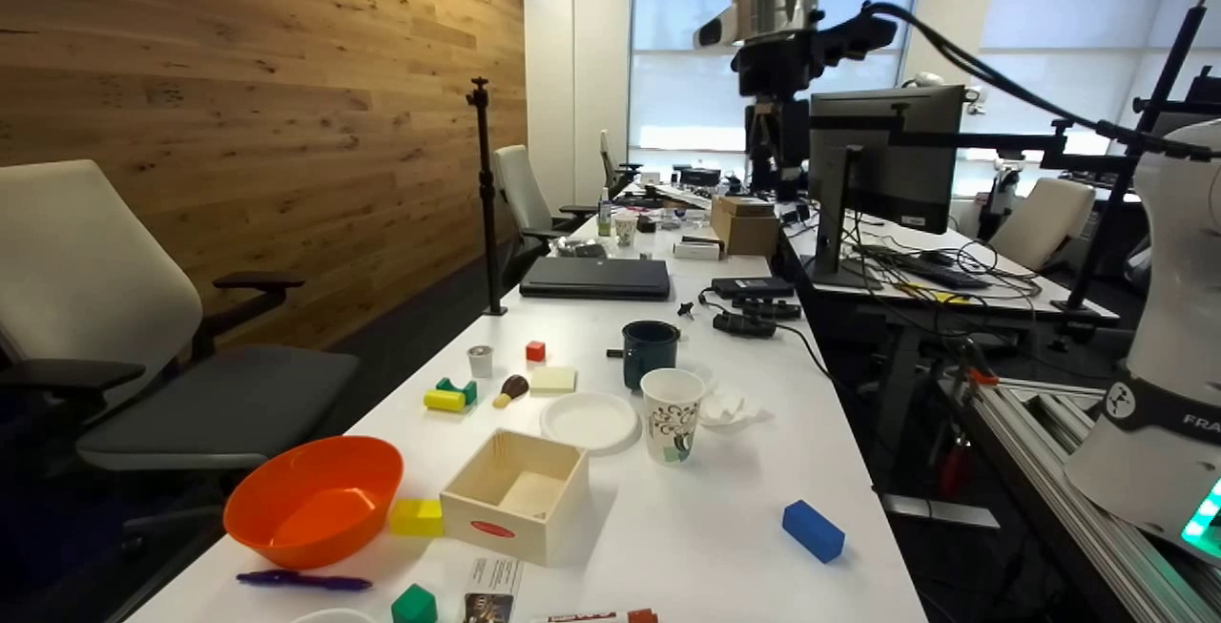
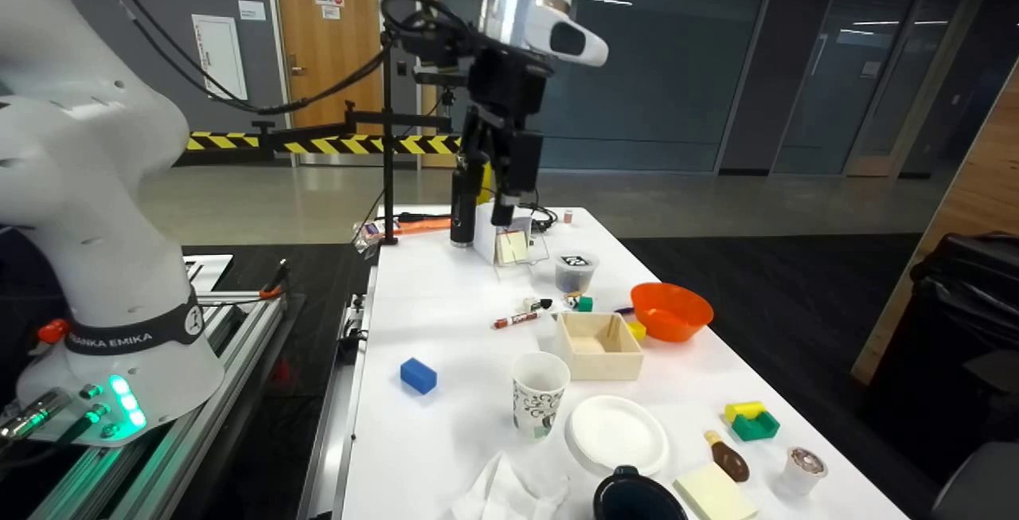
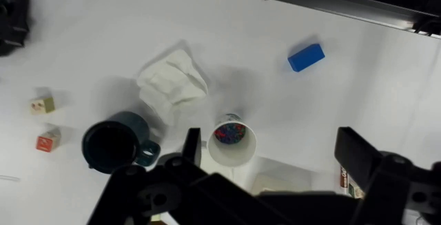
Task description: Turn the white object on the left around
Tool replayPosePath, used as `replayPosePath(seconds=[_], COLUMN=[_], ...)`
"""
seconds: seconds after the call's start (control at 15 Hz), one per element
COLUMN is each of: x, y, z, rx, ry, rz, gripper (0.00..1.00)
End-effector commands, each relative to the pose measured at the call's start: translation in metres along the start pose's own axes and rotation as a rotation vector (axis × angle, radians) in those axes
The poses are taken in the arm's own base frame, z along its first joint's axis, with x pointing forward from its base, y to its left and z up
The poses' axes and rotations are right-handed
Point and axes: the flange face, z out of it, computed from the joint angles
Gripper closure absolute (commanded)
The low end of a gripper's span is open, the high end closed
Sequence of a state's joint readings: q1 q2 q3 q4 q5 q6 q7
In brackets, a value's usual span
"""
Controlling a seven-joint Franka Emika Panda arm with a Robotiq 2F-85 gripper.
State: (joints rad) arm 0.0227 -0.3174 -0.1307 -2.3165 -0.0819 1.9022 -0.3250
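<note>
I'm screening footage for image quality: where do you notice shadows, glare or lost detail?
Wrist view: soft shadows beside the blue block and the dark mug, whose inside is almost black. In an exterior view: bright windows look washed out behind the dark gripper. In an exterior view: light streaks show in the dark glass.

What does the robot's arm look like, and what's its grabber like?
The arm is white and rounded, with a shiny silver ring near its end. Low down, a black band says FRANKA EMIKA above glowing green lights. Black cables lead toward the gripper, which is black too, with two blocky fingers.
</note>
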Motion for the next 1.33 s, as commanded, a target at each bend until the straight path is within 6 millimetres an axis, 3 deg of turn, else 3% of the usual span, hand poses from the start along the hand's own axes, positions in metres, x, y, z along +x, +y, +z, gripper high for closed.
replayPosePath(seconds=[0.0, 0.33, 0.67, 0.73, 0.8, 0.93, 1.2, 1.27], x=[0.082, 0.166, 0.222, 0.227, 0.208, 0.219, 0.224, 0.232], y=[-0.033, -0.098, -0.147, -0.155, -0.149, -0.159, -0.156, -0.154], z=[0.033, 0.079, 0.111, 0.112, 0.113, 0.118, 0.117, 0.126], rx=[0.061, 0.076, 0.193, 0.233, 0.152, 0.189, 0.195, 0.213], ry=[-0.006, -0.024, 0.067, 0.068, 0.040, 0.047, 0.055, 0.059], rz=[-0.131, -0.261, -0.287, -0.306, -0.287, -0.296, -0.294, -0.300], gripper=[0.00, 0.00, 0.00, 0.00, 0.00, 0.00, 0.00, 0.00])
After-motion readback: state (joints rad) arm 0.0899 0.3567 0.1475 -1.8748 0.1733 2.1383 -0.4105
